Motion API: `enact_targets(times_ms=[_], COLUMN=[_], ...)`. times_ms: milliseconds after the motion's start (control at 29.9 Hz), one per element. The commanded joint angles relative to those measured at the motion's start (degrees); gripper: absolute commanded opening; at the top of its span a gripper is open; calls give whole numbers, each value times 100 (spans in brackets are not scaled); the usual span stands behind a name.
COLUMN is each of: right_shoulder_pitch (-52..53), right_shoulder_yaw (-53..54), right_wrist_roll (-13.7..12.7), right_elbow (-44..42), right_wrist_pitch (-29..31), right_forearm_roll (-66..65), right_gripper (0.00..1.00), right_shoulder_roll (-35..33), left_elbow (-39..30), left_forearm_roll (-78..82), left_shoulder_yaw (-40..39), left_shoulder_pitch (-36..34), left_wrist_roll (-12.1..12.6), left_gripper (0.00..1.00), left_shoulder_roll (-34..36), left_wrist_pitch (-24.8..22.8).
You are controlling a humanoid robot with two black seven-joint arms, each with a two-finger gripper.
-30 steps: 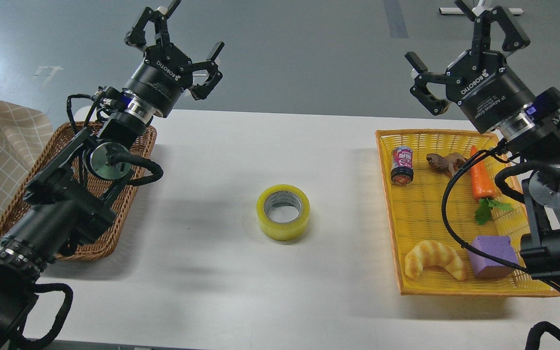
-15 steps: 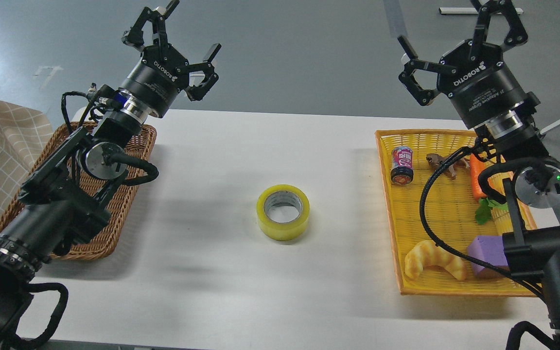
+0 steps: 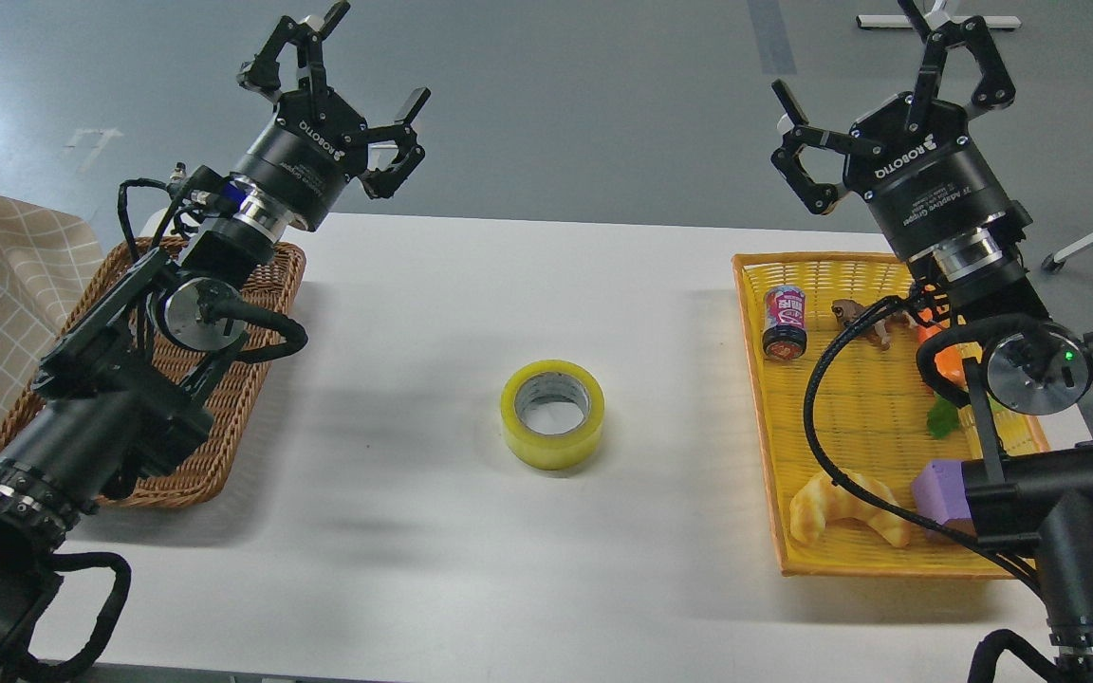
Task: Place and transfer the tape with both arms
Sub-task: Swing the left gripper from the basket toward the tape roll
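The right gripper (image 3: 874, 90) has drifted slightly left, fingers spread; the left gripper (image 3: 338, 85) stays spread; the tape roll (image 3: 552, 414) lies untouched, so the grasp seems not begun.

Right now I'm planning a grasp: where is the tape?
Head view: the tape lies flat mid-table, between the wicker basket on the left and yellow tray on the right.

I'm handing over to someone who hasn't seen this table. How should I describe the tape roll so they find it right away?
Start at the white table, with a brown wicker basket at its left end and a yellow tray at its right. The tape lies flat, alone on the bare surface between them. It is a yellow ring with a grey core, unlike the solid yellowish croissant in the tray.
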Motion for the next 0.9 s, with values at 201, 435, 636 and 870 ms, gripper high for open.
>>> enact_targets(times_ms=[201,435,636,870], right_shoulder_pitch=[-144,-215,-302,-540], right_shoulder_yaw=[128,154,268,356], right_wrist_roll=[-10,-45,-54,-54], right_elbow=[61,105,114,105], right_wrist_pitch=[0,0,0,0], right_forearm_roll=[132,333,483,589], right_gripper=[100,100,100,100], right_shoulder_roll=[0,-263,-492,-677], left_elbow=[-98,-519,-1073,-1767], left_forearm_roll=[898,2593,4113,6137], left_shoulder_yaw=[1,1,97,625], left_shoulder_pitch=[-130,-332,-420,-482], left_wrist_roll=[-22,-31,4,-14], left_gripper=[98,98,98,98], left_shoulder_roll=[172,401,568,954], left_wrist_pitch=[0,0,0,0])
